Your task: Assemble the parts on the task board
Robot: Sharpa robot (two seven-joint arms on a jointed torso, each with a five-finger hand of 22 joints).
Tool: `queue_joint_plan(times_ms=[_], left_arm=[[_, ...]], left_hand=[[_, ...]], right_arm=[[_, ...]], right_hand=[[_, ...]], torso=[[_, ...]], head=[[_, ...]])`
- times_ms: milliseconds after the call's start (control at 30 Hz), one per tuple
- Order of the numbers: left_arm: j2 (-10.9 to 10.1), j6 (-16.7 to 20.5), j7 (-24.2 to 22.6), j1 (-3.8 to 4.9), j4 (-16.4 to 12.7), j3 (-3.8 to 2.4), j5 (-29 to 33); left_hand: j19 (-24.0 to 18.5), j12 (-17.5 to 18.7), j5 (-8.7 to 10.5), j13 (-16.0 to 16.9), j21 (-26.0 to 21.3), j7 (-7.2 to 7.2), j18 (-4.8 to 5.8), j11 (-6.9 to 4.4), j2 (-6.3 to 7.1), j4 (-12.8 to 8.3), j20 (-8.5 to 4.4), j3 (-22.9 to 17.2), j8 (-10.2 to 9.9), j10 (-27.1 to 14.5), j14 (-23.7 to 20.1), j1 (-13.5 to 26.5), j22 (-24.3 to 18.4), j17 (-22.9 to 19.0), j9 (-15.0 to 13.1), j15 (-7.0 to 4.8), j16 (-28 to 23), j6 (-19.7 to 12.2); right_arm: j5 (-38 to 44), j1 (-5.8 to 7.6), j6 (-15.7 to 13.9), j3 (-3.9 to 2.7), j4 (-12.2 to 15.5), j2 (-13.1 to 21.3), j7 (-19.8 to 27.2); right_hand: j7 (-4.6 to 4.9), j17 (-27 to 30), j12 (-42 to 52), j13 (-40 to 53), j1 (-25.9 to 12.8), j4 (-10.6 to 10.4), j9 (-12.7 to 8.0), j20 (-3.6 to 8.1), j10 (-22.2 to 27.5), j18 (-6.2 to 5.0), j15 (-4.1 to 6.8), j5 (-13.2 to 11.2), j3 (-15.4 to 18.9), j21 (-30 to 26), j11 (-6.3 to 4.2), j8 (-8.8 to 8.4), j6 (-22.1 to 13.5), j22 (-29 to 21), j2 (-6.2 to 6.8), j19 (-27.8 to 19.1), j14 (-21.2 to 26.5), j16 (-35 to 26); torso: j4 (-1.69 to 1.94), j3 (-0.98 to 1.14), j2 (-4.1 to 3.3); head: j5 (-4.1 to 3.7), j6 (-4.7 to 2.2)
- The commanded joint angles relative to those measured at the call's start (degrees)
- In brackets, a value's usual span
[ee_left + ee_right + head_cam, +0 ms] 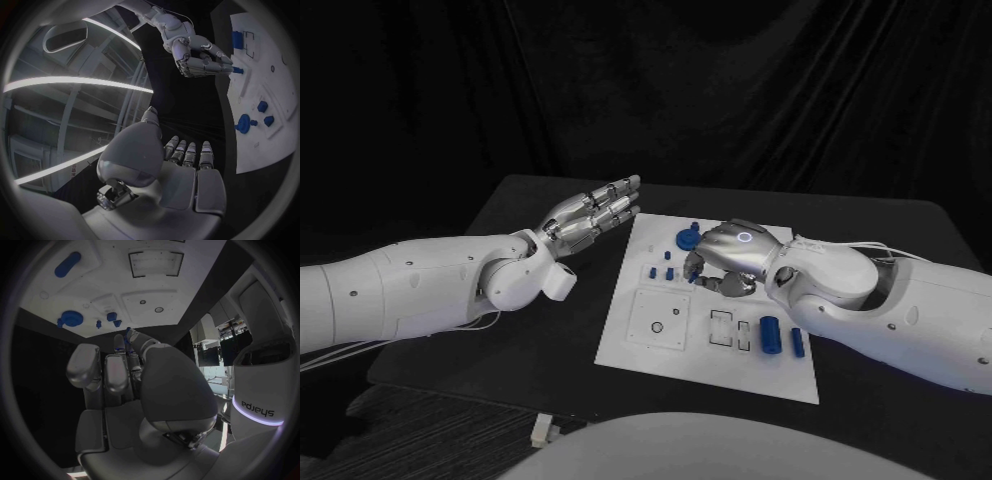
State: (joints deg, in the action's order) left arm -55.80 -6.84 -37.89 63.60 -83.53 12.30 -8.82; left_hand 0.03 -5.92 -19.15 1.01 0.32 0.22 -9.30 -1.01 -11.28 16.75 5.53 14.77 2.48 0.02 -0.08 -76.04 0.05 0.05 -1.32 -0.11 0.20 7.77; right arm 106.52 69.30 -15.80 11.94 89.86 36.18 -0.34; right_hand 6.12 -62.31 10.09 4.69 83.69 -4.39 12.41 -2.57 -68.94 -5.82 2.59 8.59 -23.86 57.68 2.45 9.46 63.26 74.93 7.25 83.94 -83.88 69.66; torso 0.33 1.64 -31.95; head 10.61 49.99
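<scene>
1. Right hand (730,258): over the white board (661,345), pinching a small blue peg (238,70).
2. Left hand (593,214): empty, fingers straight, beside the board.
3. Step: carrying the peg; next, probably lining it up over its hole.

White task board (711,350) flat mid-table, small blue parts (770,335) on it

Black table (531,330) under board; dark curtain (733,90) behind; small white block (541,432) below table's near edge.
</scene>
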Motion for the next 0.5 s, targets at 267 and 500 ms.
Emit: queue_joint_plan(times_ms=[267,500], left_arm=[[-0.1,1.4,-4.2,-0.27,-0.4,-0.06,0.4],[0.0,1.3,-4.3,-0.3,-0.4,-0.06,0.4]], left_hand=[[0.0,0.0,-1.31,0.0,-0.3,2.28,0.47,1.34,-0.9,-0.1,-0.28,0.2,0.8,0.0,0.1,0.1,0.0,0.0,-0.4,0.56,-0.2,3.7],[0.0,0.1,-2.4,-0.1,-0.3,2.06,0.48,1.15,-1.03,-0.2,-0.21,0.0,0.6,0.0,0.1,-0.5,0.0,0.0,-0.3,0.62,-0.2,2.9]], right_arm=[[2.3,-2.81,0.8,-0.04,-2.8,-3.4,-1.5],[3.0,-3.85,0.1,-0.04,-4.3,-4.5,-2.0]], right_hand=[[0.3,-0.2,-0.3,-0.1,0.0,0.3,-0.1,-0.54,0.1,0.52,-0.43,0.1,0.2,0.2,0.35,-0.35,-0.2,7.7,0.38,1.2,-1.3,0.1],[0.45,-0.3,-0.3,-0.1,0.1,0.5,-0.1,-0.71,-0.1,0.52,-0.62,0.8,0.0,0.2,0.48,-0.54,-0.2,7.7,0.44,1.3,-1.4,0.2]], torso=[[0.0,0.0,0.04],[-0.06,0.01,0.01]], head=[[0.43,0.01],[0.55,0.01]])
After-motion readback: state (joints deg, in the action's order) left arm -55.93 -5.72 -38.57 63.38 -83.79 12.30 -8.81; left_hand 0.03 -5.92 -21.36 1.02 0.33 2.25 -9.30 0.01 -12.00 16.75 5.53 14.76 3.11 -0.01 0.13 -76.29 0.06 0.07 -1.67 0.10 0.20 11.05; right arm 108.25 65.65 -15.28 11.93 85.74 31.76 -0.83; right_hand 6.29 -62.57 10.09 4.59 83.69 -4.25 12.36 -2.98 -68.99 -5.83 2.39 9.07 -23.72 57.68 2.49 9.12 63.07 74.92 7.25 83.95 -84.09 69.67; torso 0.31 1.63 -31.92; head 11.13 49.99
